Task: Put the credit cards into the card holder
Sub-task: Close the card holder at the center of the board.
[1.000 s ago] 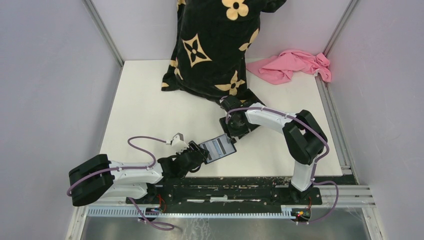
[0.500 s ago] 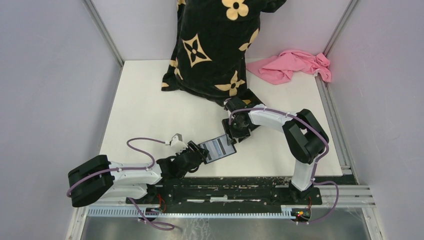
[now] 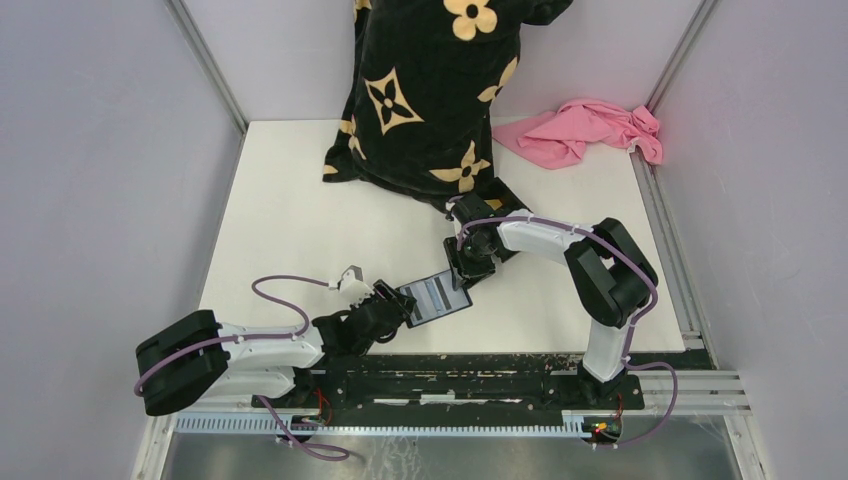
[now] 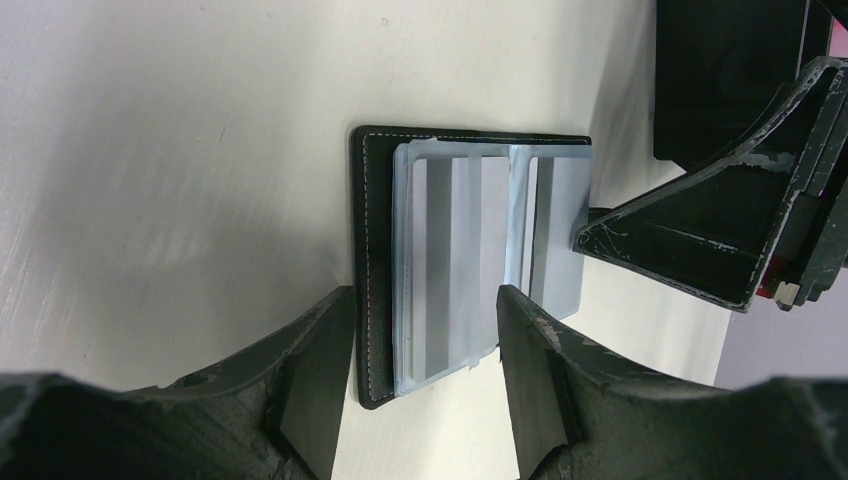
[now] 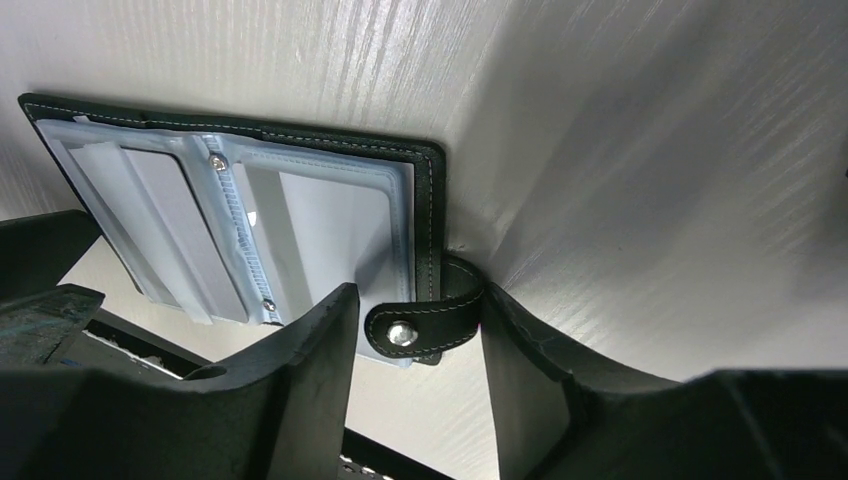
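Observation:
The black card holder (image 3: 435, 296) lies open and flat on the white table between my two grippers. Its clear greyish pockets (image 4: 460, 250) face up, and pale grey rectangles show inside them (image 5: 330, 225). I cannot tell whether these are cards. No blue card is in view. My left gripper (image 4: 425, 345) is open, and its jaws straddle the holder's near edge without squeezing it. My right gripper (image 5: 420, 345) is open around the holder's snap strap (image 5: 425, 327) at the opposite edge. In the top view the left gripper (image 3: 397, 302) and right gripper (image 3: 462, 272) flank the holder.
A black pillow with cream flower prints (image 3: 430, 90) leans at the back of the table. A pink cloth (image 3: 585, 130) lies at the back right. A flat black object (image 3: 503, 195) lies partly under the right arm. The table's front rail (image 3: 450, 385) runs just below the holder.
The right gripper has closed in slightly on the open holder, and it has not shifted noticeably. Nothing was picked up or let go.

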You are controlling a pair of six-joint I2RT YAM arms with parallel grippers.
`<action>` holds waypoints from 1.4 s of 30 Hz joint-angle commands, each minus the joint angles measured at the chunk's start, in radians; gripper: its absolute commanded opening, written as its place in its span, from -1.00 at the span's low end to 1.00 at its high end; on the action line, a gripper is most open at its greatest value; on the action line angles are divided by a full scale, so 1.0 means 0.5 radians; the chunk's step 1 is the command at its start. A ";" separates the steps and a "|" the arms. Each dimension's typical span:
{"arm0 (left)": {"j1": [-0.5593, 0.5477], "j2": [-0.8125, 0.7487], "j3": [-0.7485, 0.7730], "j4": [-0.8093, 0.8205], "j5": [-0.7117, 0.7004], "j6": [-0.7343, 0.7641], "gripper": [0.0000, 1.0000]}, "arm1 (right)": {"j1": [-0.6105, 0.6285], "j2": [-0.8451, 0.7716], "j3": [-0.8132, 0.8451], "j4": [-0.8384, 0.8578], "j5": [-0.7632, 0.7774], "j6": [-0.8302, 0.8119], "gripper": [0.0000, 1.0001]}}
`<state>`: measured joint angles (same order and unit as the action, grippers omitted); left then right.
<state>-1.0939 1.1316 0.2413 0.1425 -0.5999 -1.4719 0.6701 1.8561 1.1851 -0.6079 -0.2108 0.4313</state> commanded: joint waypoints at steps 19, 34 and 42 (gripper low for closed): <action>0.031 0.049 0.095 0.212 -0.008 0.160 0.23 | 0.010 -0.018 -0.078 0.035 0.003 -0.011 -0.19; 0.032 0.002 0.277 0.218 -0.030 0.299 0.22 | 0.008 -0.027 -0.090 0.041 -0.003 -0.009 -0.24; 0.031 0.003 0.311 0.225 -0.031 0.297 0.22 | 0.008 -0.030 -0.094 0.052 -0.005 0.001 -0.25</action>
<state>-1.0809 1.1435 0.3508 0.2153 -0.5991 -1.3785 0.6651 1.8477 1.1637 -0.5926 -0.2020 0.4294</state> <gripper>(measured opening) 0.614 0.381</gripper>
